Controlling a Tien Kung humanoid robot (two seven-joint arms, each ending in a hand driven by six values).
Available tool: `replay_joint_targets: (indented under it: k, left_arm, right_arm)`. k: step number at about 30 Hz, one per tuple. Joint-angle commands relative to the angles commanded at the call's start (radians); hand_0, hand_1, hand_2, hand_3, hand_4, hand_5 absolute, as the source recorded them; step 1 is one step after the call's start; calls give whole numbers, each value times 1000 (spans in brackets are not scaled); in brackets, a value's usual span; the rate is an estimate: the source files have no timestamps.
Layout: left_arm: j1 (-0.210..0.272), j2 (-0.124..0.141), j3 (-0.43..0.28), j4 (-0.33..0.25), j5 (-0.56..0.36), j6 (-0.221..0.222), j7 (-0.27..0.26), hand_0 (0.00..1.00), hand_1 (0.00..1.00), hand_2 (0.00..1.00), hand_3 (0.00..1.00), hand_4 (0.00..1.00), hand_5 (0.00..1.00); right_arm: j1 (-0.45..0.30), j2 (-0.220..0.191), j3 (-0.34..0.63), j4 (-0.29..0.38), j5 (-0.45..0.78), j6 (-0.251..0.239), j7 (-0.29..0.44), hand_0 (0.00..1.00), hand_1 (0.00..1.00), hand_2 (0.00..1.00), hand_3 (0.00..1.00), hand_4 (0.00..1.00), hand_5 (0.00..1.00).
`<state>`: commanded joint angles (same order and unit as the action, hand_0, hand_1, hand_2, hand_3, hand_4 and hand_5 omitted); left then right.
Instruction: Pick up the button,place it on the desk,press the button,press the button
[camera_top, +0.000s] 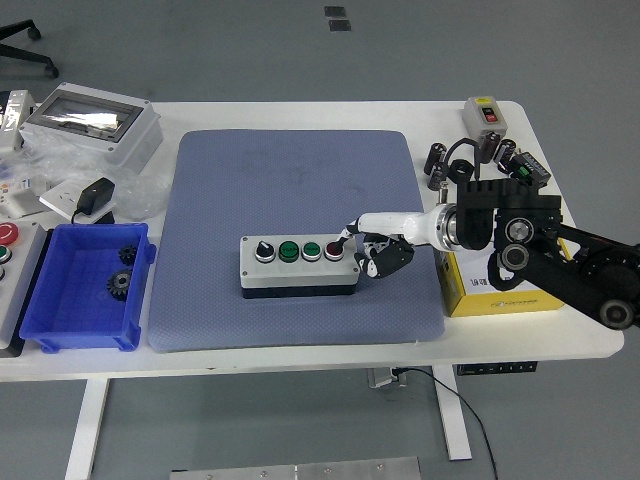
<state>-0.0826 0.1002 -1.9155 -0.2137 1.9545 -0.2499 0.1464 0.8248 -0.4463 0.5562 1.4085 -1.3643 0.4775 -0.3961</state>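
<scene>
Bin (60, 300), blue, at desk (300, 112) left, holds two black gears (124, 270). Right hand (375, 240) fingers curled, holding nothing, index fingertip on button box (298, 265) red button (333, 249).

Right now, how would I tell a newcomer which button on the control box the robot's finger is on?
Find the blue-grey mat in the table's middle; a grey control box sits on its near half. Its top carries four controls in a row: the red button is the rightmost, beside two green ones.
</scene>
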Motion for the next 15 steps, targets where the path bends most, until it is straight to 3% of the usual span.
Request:
replay_joint_targets:
  k: [6, 12, 15]
  left_arm:
    - [0, -1, -1, 1, -1, 1, -4, 652, 559, 502, 569, 445, 2]
    - [3, -2, -1, 2, -3, 3, -5, 652, 560, 502, 569, 446, 2]
    - [5, -4, 2, 2, -6, 7, -3, 652, 560, 502, 569, 446, 2]
  right_arm:
    - [-6, -5, 29, 14, 11, -9, 24, 4, 129, 210, 833, 138, 70]
    - [-76, -21, 161, 55, 100, 53, 85, 5, 129, 210, 830, 141, 70]
    - [-135, -11, 238, 50, 59, 13, 116, 5, 129, 210, 830, 141, 70]
